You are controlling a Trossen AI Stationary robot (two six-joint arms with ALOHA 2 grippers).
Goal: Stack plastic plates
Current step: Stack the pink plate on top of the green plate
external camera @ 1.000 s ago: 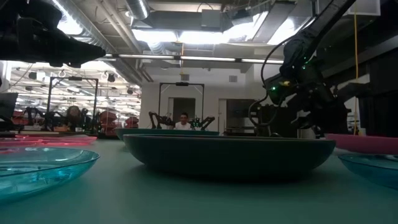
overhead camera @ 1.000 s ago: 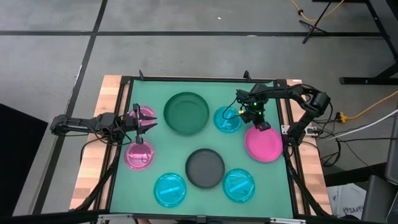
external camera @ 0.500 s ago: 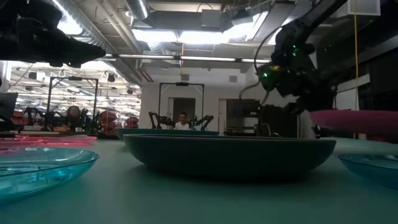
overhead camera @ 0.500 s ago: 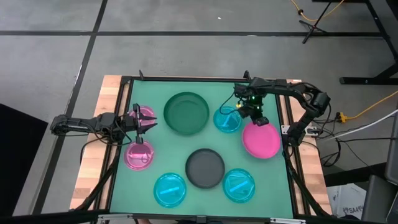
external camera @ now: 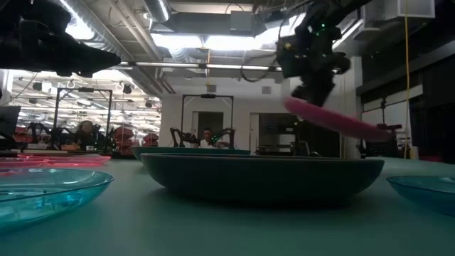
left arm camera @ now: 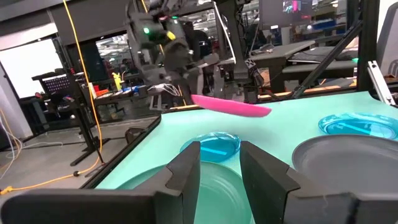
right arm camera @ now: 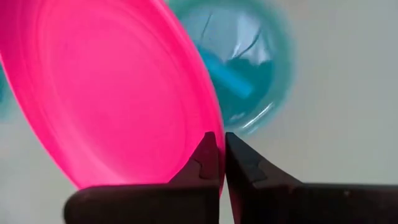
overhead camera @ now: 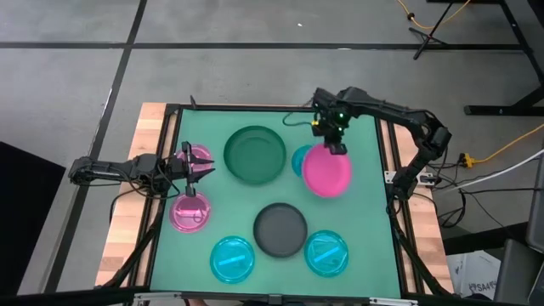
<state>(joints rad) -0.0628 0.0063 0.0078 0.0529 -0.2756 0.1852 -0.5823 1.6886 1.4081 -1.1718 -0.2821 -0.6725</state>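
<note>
Pinching pink plate [right arm camera: 106,93] rim between fingers [right arm camera: 208,155]

1. We see a grey floor [overhead camera: 76,93] crossed by dark seams around the table.
2. A yellow cable [overhead camera: 503,146] trails over the floor at the right.
3. In the low view, bright ceiling lights [external camera: 213,39] hang among pipes and ducts.
4. A dark doorway frame [external camera: 207,117] stands against the far white wall [external camera: 170,121].
5. A person [external camera: 207,138] sits there.

An opaque pink plastic plate [overhead camera: 326,171] hangs tilted over the small translucent cyan plate [overhead camera: 299,159], blocking access from above. Bare green mat [overhead camera: 370,208] lies open along the right side; the round dark grey plate [overhead camera: 280,229] fills the middle.
</note>
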